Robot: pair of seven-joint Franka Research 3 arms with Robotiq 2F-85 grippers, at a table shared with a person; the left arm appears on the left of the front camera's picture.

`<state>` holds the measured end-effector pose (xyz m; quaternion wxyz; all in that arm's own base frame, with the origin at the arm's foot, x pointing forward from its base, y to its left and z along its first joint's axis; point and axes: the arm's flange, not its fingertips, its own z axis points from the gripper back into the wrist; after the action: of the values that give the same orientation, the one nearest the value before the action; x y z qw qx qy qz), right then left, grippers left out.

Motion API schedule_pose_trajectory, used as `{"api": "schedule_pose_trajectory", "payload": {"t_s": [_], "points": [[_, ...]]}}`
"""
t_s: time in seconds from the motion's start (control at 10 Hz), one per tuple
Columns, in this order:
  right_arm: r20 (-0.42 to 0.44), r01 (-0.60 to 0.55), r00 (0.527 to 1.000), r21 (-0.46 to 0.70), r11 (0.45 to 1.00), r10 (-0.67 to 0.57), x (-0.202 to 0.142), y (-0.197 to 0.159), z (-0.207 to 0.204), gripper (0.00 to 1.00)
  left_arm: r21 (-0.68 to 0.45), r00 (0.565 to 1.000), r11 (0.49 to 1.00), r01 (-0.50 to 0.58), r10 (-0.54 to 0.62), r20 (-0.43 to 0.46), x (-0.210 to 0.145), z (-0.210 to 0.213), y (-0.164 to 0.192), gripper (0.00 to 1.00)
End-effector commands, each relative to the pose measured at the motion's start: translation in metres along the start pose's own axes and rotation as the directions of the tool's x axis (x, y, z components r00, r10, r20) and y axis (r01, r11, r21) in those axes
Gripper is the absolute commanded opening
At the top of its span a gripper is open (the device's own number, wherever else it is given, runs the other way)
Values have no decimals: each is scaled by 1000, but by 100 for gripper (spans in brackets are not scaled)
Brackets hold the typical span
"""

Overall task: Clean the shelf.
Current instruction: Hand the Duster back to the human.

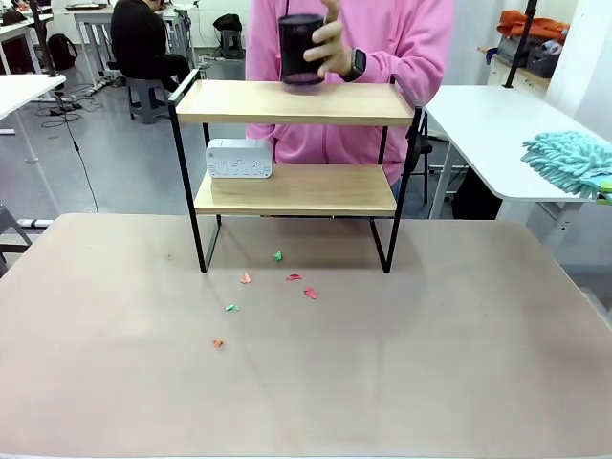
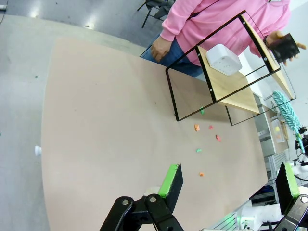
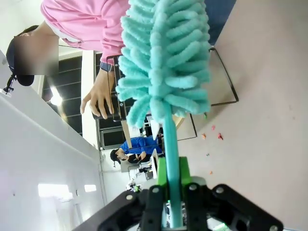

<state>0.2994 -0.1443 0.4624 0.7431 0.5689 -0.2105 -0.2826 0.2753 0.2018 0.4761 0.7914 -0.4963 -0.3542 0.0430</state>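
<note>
Shelf (image 1: 287, 103): stands upright on its black legs at the far middle of the bench (image 1: 430, 363), directly in front of the person in pink.
Top board: a dark mesh container (image 1: 301, 53) is gripped by the person's hand (image 1: 337, 43) above this board; contact with the wood cannot be judged.
Lower board: carries a white box (image 1: 239, 158) at the end toward the robot's left.
Scraps (image 1: 310, 293): small red, orange and green bits lie scattered on the bench just in front of the shelf legs, toward the robot's left of centre.
Left end effector (image 2: 228, 183): fingers set wide apart with nothing between them, poised high above the near part of the bench, well apart from the shelf.
Right end effector (image 3: 173, 185): clamped on the thin handle of a teal fluffy duster (image 3: 163, 57).
Duster, front view: its head shows at the far right edge, well apart from the shelf.
Person's other hand (image 2: 161, 48): hangs at the far bench edge beside the shelf frame.
</note>
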Motion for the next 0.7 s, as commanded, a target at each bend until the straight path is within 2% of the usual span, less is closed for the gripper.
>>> {"api": "schedule_pose_trajectory", "payload": {"t_s": [0.0, 0.4, 0.5, 0.6], "points": [[3, -24, 1000, -3, 1000, 24, 0, 0, -1, 13, -15, 1000, 1000, 18, -17, 16, 1, -1, 0, 100], [3, -24, 1000, -3, 1000, 24, 0, 0, -1, 13, 0, 1000, 1000, 0, 0, 0, 0, 0, 0, 100], [0, 0, 1000, 0, 1000, 0, 0, 0, 0, 13, -25, 998, 999, -46, 47, 48, 10, 11, -5, 100], [28, -55, 998, 35, 998, 54, 5, 30, 0, 13, -75, 999, 997, -23, 25, 20, 15, 10, -29, 100]]}}
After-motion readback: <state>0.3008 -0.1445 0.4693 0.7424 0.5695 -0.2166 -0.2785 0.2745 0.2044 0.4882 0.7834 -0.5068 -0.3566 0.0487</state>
